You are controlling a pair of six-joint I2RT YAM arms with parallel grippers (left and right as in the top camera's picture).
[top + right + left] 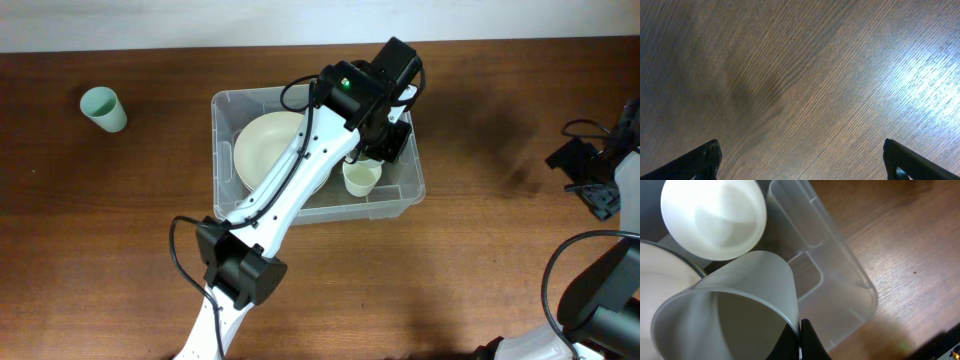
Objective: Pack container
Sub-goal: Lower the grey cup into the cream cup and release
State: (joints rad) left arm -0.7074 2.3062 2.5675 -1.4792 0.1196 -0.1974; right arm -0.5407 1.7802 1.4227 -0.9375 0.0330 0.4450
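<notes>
The container (224, 120) sits mid-desk (480, 260). Over its 3 o'clock end, the left claw (800, 341) pinches the wall of a white cup (740, 300), near a small white cup (712, 217) and a large bowl (268, 140). The right claw (802, 162), spread wide, hovers over bare desk at 3 o'clock. A green cup (103, 108) stands well apart at 9.

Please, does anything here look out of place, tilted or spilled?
Nothing is spilled or broken. Two things stand out: the white cup pinched by the left gripper is held tilted inside the container, next to another white cup, and a green cup stands alone on the table, outside the container.
</notes>
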